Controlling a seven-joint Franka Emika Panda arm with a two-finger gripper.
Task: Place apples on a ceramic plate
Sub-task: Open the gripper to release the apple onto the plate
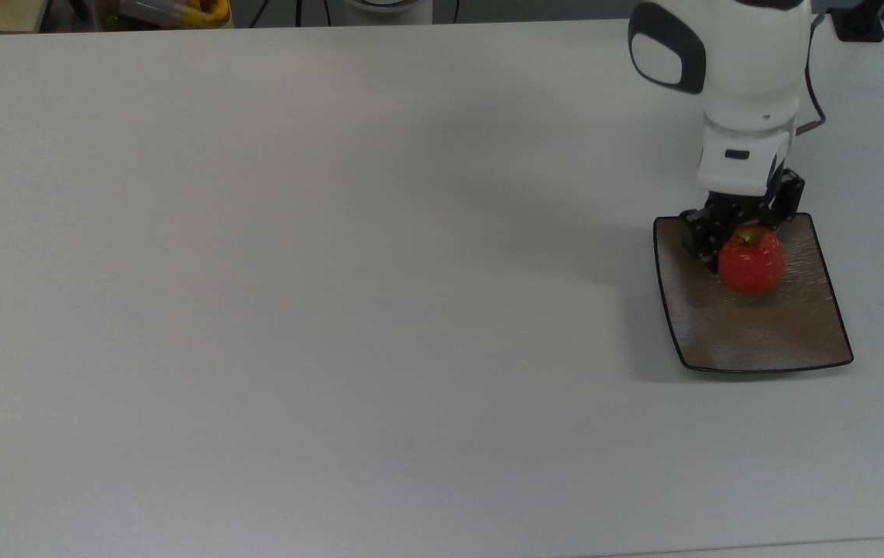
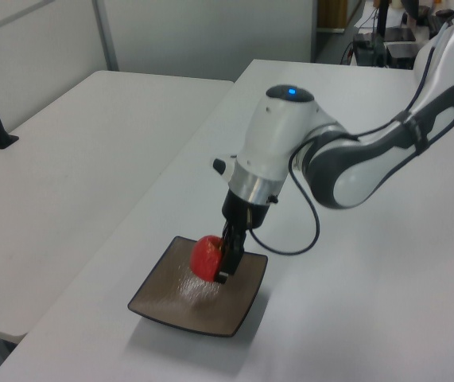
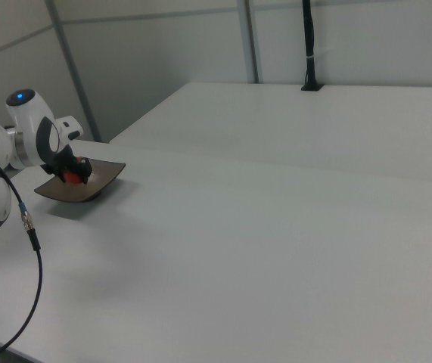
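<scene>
A small red apple [image 1: 751,260] with a yellow-green stem patch is held over the square brown ceramic plate [image 1: 759,341], near the plate's far half in the top view. My gripper [image 1: 737,246] is shut on the apple, black fingers on either side. In the left view the apple [image 2: 206,258] hangs just above the plate [image 2: 171,298], and whether it touches the plate cannot be told. The right view has the apple [image 3: 73,177] and plate [image 3: 98,185] at its far left, partly behind the arm.
The white table [image 1: 333,271] stretches wide to the top view's left of the plate. A black post base [image 1: 858,23] stands at the top view's upper right corner. Coloured clutter [image 1: 170,12] lies beyond the far edge. A second table [image 2: 67,159] adjoins in the left view.
</scene>
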